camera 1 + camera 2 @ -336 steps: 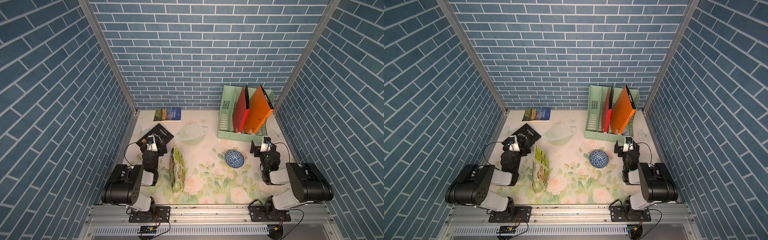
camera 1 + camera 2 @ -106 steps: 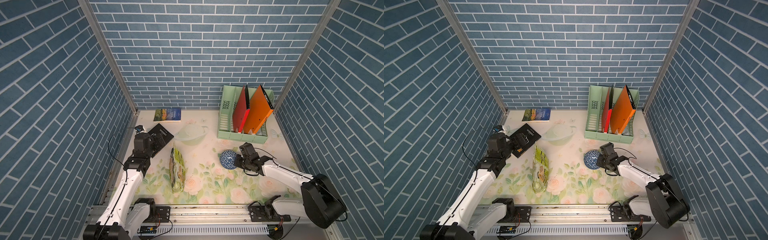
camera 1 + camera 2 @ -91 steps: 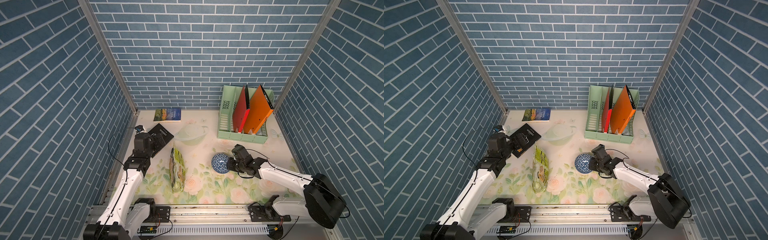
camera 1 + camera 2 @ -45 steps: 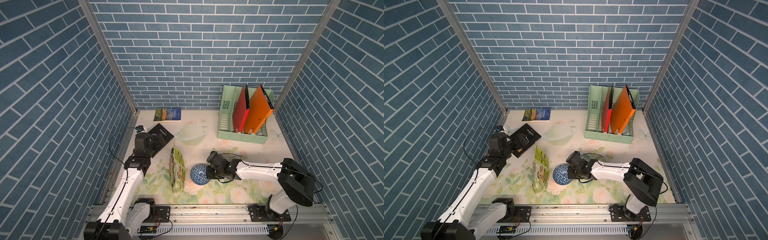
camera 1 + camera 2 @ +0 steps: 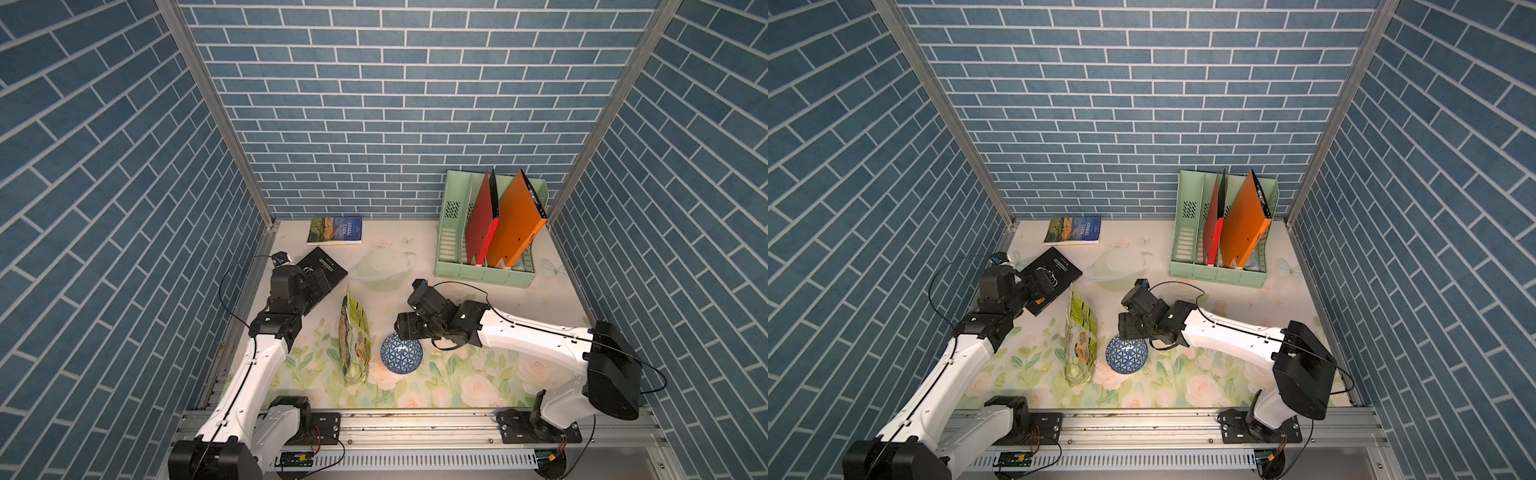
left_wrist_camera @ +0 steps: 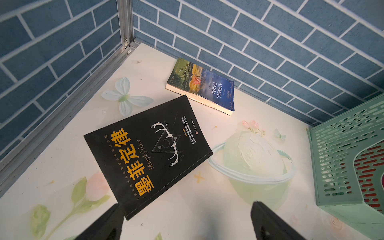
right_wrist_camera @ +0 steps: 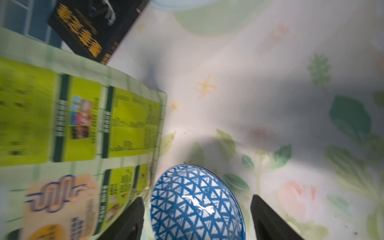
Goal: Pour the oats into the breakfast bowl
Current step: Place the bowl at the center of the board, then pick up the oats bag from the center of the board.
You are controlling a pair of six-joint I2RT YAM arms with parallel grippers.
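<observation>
The breakfast bowl [image 5: 401, 353] sits on the desk [image 5: 457, 376] toward the front, touching or just beside the oat pouch [image 5: 354, 334]. The pouch is on the bowl's left, its broad printed face toward the bowl. Both top views show the bowl's blue-and-white patterned inside through its opening, so it stands mouth-up.

The right end effector [image 7: 197, 220] is released. In the right wrist view its two dark fingers [image 7: 129, 218] stand wide on either side of the bowl, one close to its wall and the other clear of it, and nothing is gripped. From this end effector the bowl is straight ahead between the jaws, and the pouch is just off to the robot's left.

The left end effector [image 6: 187, 223] is also spread open and empty, above the near corner of the black book [image 6: 149, 153]. It is behind the pouch and to its left.

Seen from above, the pouch's long axis runs front to back, with its far end toward the left end effector. The right arm, though, looks better placed to take the pouch. The right arm is the one at the bowl, and the bowl already has its mouth up for the pour.
</observation>
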